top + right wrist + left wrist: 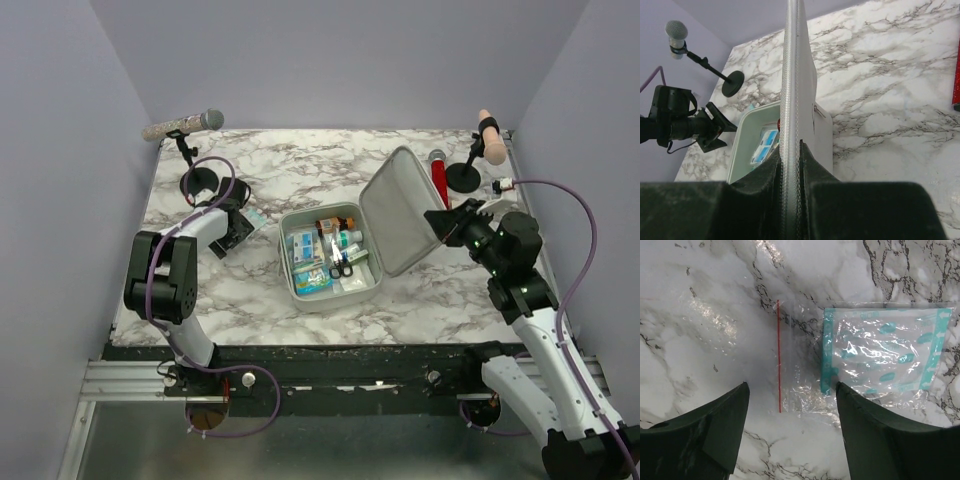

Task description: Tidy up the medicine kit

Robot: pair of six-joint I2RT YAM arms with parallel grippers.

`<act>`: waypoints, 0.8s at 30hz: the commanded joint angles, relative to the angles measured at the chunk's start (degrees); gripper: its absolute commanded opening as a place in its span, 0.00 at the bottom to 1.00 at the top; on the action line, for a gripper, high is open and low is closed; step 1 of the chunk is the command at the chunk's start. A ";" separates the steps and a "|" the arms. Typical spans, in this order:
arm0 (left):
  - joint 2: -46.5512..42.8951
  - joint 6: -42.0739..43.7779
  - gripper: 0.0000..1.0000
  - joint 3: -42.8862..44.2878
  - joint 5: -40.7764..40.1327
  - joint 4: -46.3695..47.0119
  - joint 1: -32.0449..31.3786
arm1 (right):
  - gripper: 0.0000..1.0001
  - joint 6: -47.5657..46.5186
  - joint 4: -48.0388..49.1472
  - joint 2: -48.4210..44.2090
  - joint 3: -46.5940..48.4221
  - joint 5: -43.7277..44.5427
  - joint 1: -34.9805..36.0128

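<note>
The medicine kit (335,302) lies open mid-table, its tray holding small boxes, bottles and scissors. Its grey lid (400,210) stands raised to the right. My right gripper (447,222) is shut on the lid's zippered rim; in the right wrist view the fingers (812,165) pinch that rim (792,75) edge-on, with the tray (747,145) beyond. My left gripper (240,228) hovers open left of the kit. Under it, a clear zip bag (805,360) with a red strip and a teal-printed packet (880,352) lies flat on the marble, just ahead of the gripper (792,405).
A grey microphone on a stand (185,125) is at the back left. A peach one (490,135) with a round base is at the back right. A red cylinder (438,180) lies behind the lid. Purple walls close in on three sides.
</note>
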 commanded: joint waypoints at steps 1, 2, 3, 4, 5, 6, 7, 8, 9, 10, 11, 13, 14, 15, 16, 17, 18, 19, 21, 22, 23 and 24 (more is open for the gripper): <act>3.03 -1.82 0.73 -0.12 1.51 0.74 0.10 | 0.04 1.01 -0.03 -1.59 -1.03 -2.72 -0.04; 3.30 -1.82 0.70 -0.12 1.51 0.91 0.10 | 0.04 1.09 -0.03 -1.68 -1.03 -2.63 -0.04; 3.65 -1.82 0.65 -0.38 1.60 1.00 0.10 | 0.04 1.01 -0.03 -1.85 -1.12 -2.45 -0.04; 3.91 -1.91 0.59 -0.64 1.69 1.27 0.18 | 0.04 1.09 -0.03 -2.03 -1.20 -2.45 -0.04; 4.09 -1.82 0.52 -1.08 1.77 1.53 0.19 | 0.04 1.01 -0.03 -2.20 -1.29 -2.19 -0.04; 4.00 -2.00 0.46 -1.69 1.95 1.97 0.27 | 0.04 1.01 -0.11 -2.29 -1.38 -2.01 -0.04; 4.09 -1.91 0.42 -2.22 2.04 2.49 0.36 | 0.04 0.92 -0.03 -2.38 -1.47 -2.01 -0.04; 3.92 -1.91 0.37 -2.75 2.04 2.67 0.36 | 0.04 0.92 -0.03 -2.38 -1.56 -2.01 -0.04; 3.65 -1.74 0.32 -3.19 2.04 3.02 0.36 | 0.04 0.92 -0.11 -2.29 -1.56 -2.10 -0.04; 3.22 -1.65 0.26 -3.63 2.30 3.55 0.53 | 0.04 0.92 -0.03 -2.21 -1.56 -2.01 -0.04; 3.04 -1.47 0.20 -4.15 2.56 3.90 0.71 | 0.05 0.92 -0.11 -2.12 -1.56 -2.01 -0.04; 2.07 -1.30 0.05 -5.12 3.00 4.52 0.80 | 0.05 1.01 -0.11 -1.86 -1.38 -2.19 -0.04; 1.63 -1.12 0.00 -5.73 3.27 4.95 0.89 | 0.05 0.92 -0.03 -1.85 -1.38 -2.19 -0.04; 0.93 -1.03 0.00 -6.35 3.70 5.31 0.89 | 0.05 0.83 -0.03 -1.77 -1.47 -2.19 -0.04; 0.14 -0.94 0.00 -7.14 4.23 5.92 0.98 | 0.05 0.92 -0.20 -1.77 -1.38 -2.10 -0.04; -0.91 -0.59 0.00 -7.76 4.76 6.36 0.98 | 0.05 0.75 -0.11 -1.85 -1.38 -2.19 -0.04; -2.22 -0.42 0.00 -8.55 5.37 6.71 0.98 | 0.06 0.66 -0.20 -1.77 -1.47 -2.10 -0.04; -3.72 0.02 0.00 -9.34 5.99 6.89 0.98 | 0.06 0.48 -0.46 -1.94 -1.38 -2.10 -0.04; -7.84 0.55 0.00 -10.74 7.22 6.63 0.89 | 0.07 0.48 -0.55 -1.86 -1.38 -2.10 -0.04; -10.82 0.73 0.00 -11.71 7.92 6.63 0.80 | 0.07 0.39 -0.64 -1.94 -1.29 -2.01 -0.04; -14.16 0.81 0.00 -12.15 8.36 5.93 0.80 | 0.08 0.48 -0.73 -1.77 -1.29 -2.19 -0.04; -16.89 0.64 0.00 -12.51 8.54 5.32 0.45 | 0.09 0.39 -0.90 -1.59 -1.21 -2.27 -0.04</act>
